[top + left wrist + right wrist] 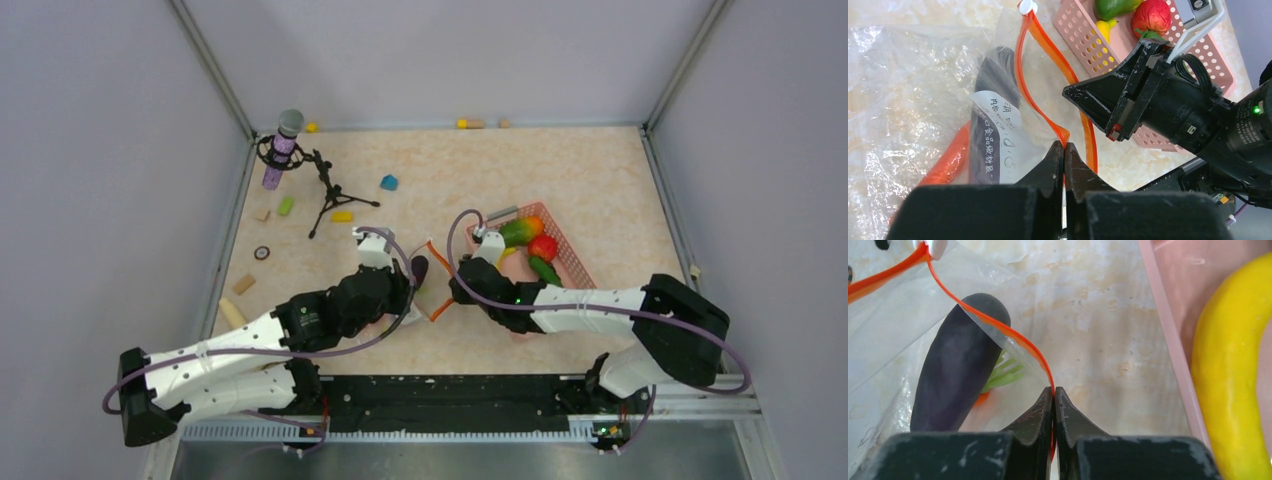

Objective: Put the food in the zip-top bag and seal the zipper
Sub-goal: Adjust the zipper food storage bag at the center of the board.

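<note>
Between the two wrists at mid-table, the zip-top bag [908, 90] lies with its zipper [1066, 72] running away from the bases, left gripper [1064, 150] and right gripper [1053, 392] each clamped on that strip, while the unbagged food [530, 240] sits in the pink basket [572, 250], nearer the right arm.

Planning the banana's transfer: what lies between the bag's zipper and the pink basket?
Only bare tabletop, seen in the right wrist view, separates zipper from basket.

Left wrist: carrot [948, 160] partly hidden behind eggplant [995, 70] and white label [998, 135]. Right wrist: banana [1228, 370] cut off at right and bottom edges. Top view: small bits [470, 123] on the desk [560, 170], upper middle, too small to identify.
</note>
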`<state>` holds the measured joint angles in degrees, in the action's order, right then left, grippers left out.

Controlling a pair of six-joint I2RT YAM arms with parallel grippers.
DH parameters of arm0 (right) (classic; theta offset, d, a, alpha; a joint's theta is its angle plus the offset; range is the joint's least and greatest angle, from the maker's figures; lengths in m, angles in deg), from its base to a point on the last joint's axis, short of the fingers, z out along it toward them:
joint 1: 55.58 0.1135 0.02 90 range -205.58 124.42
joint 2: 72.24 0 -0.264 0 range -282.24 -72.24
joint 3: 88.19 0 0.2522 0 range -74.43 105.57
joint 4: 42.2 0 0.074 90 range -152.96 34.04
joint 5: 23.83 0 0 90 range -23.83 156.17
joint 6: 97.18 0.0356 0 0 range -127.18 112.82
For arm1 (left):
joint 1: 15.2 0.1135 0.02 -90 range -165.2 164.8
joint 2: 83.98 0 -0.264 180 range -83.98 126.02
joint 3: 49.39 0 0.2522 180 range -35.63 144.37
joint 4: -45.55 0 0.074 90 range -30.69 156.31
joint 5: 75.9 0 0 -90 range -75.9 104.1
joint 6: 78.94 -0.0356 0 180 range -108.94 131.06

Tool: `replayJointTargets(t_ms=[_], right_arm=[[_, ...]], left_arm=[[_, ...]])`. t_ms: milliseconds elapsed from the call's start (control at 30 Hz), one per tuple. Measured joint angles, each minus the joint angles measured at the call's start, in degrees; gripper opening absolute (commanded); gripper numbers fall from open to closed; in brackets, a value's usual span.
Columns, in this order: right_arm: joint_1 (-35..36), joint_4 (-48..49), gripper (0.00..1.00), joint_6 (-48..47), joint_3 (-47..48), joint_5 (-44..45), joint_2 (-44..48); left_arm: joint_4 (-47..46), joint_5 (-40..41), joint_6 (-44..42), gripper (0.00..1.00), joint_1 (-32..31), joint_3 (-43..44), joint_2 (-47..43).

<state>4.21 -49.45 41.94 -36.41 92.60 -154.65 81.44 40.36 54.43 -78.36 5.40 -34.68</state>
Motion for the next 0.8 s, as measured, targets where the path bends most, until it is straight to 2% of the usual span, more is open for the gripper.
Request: replayJointTargets(t_ms=[167, 300, 533, 800], right_arm=[[-0.07, 1.57, 0.00, -2.14, 0.00, -1.22, 0.74], [-0.28, -0.17, 0.00, -7.15, 1.75, -4.66, 4.98], [-0.33, -5.20, 0.00, -16.26, 11.26, -9.57, 14.19], [-0.33, -9.57, 0.00, -22.12, 19.32, -16.70, 16.44]], left_arm=[[1.07, 0.50, 0.00, 0.00, 0.00, 0.00, -0.63], [2.43, 1.62, 0.02, 0.00, 0.00, 0.02, -2.14], [5.40, 5.14, 0.15, 0.00, 0.00, 1.11, -10.51], [6.78, 9.62, 0.35, 0.00, -0.02, 1.64, -19.91]])
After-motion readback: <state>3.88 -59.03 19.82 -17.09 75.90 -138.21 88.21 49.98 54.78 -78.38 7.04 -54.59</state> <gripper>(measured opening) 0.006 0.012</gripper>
